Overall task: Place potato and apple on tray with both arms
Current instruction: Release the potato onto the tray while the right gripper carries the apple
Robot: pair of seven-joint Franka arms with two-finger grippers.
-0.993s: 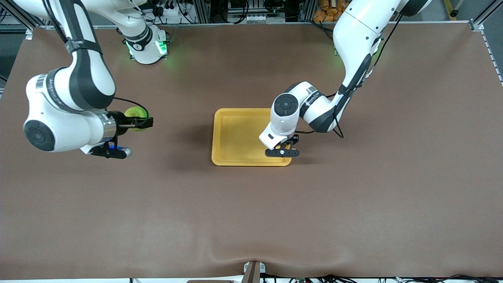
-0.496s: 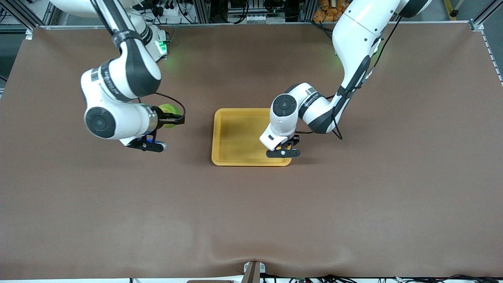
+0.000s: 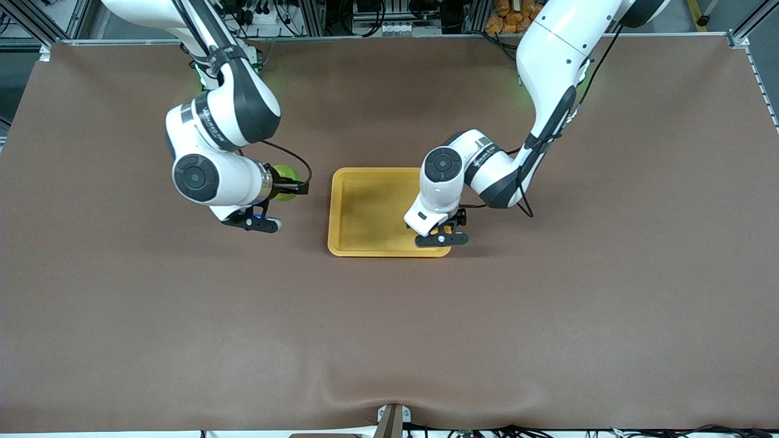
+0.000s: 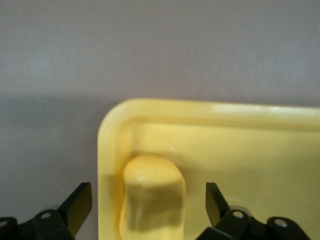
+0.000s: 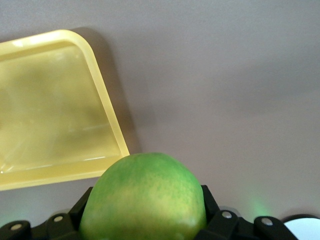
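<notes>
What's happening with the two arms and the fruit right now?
Right gripper shut on round green apple, beside flat yellow plastic tray. Left gripper open over lumpy yellow potato, in tray corner. Nothing in the way.

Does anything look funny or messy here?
Nothing stands out. The potato lies in a corner of the tray, between the open fingers of the left hand. The right hand holds the apple over the table beside the tray.

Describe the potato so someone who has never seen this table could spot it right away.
Find the yellow-orange tray in the middle of the brown table, then go to its corner nearest the front camera, toward the left arm's end. The potato lies in that corner, between the fingers of the open left gripper. It is a lumpy oblong almost the tray's colour, unlike the round green apple held in the right gripper.
</notes>
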